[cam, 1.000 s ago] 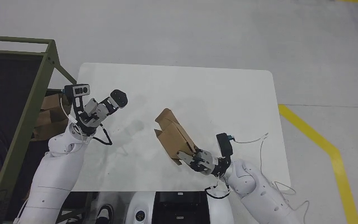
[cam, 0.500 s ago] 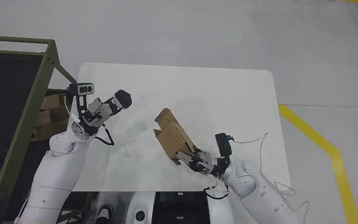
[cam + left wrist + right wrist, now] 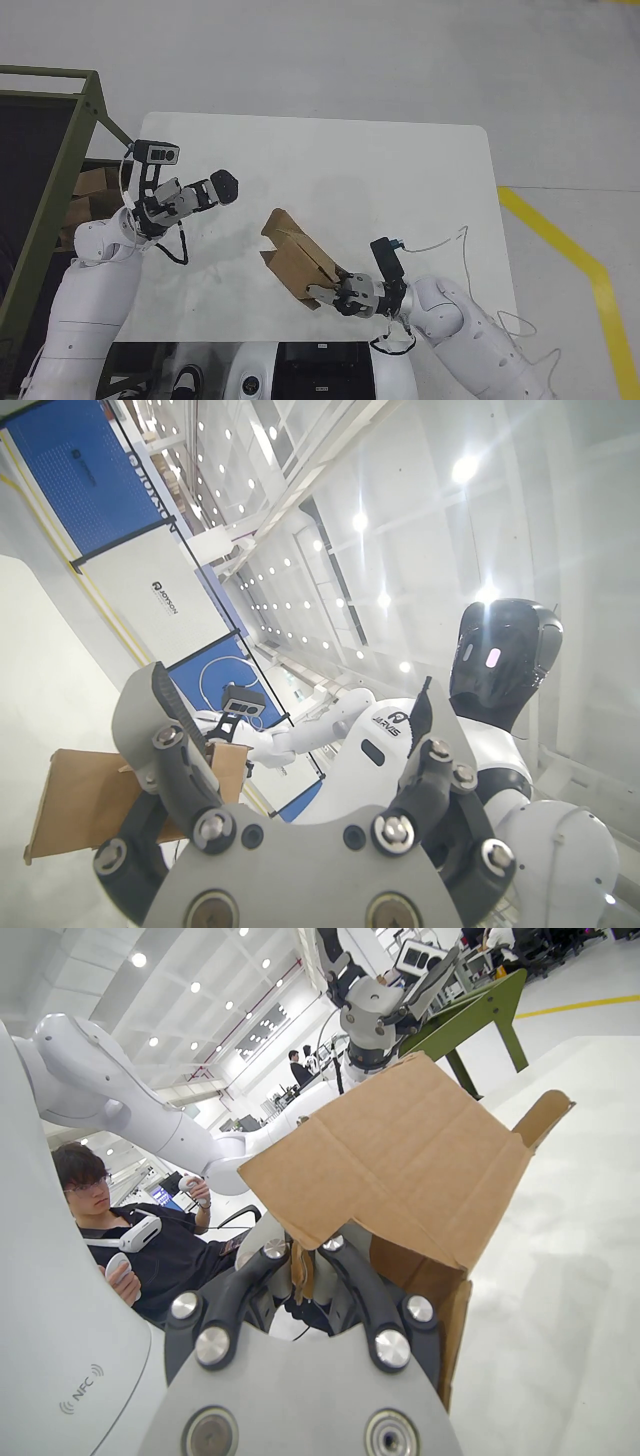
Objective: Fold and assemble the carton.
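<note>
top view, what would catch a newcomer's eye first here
The brown carton, half-opened, sits near the middle of the white table, with the right gripper pinched shut on one flap at its near end. Next, the left gripper, open and empty, over the table's left part, apart from the carton.

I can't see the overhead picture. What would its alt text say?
The right gripper pinches one edge of a partly folded brown carton over a white table. The left gripper is open, apart from the carton.
</note>
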{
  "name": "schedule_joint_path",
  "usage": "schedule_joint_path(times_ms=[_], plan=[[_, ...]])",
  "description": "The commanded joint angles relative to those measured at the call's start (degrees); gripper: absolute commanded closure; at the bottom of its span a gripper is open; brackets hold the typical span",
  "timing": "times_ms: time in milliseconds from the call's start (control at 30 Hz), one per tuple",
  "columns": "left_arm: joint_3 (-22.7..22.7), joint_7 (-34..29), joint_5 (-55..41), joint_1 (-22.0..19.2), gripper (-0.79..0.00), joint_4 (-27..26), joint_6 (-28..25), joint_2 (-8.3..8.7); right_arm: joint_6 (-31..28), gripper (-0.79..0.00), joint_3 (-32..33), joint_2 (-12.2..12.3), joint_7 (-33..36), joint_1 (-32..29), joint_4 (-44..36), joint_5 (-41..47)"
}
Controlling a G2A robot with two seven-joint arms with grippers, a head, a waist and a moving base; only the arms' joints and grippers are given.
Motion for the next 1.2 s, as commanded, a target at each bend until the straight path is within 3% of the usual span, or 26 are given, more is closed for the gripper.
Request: schedule_joint_path(times_ms=[0,300,933,1167], plan=[[-0.5,-2.9,-0.1,-0.4,-0.785,0.1,3.0,-0.01,0.0,0.0,-0.6,0.6,2.4,0.5,-0.8,0.7],[-2.2,-8.9,4.2,0.2,-0.785,-1.4,8.9,-0.45,0.0,0.0,-0.3,2.5,3.7,1.3,-2.0,1.4],[-1.7,-5.7,7.8,1.5,-0.785,-3.6,6.8,-0.91,0.0,0.0,1.1,2.9,1.9,0.6,-2.3,2.9],[0.4,-5.3,12.6,1.7,-0.785,-5.5,5.4,-0.98,0.0,0.0,2.4,4.6,6.4,0.4,-4.3,8.6]])
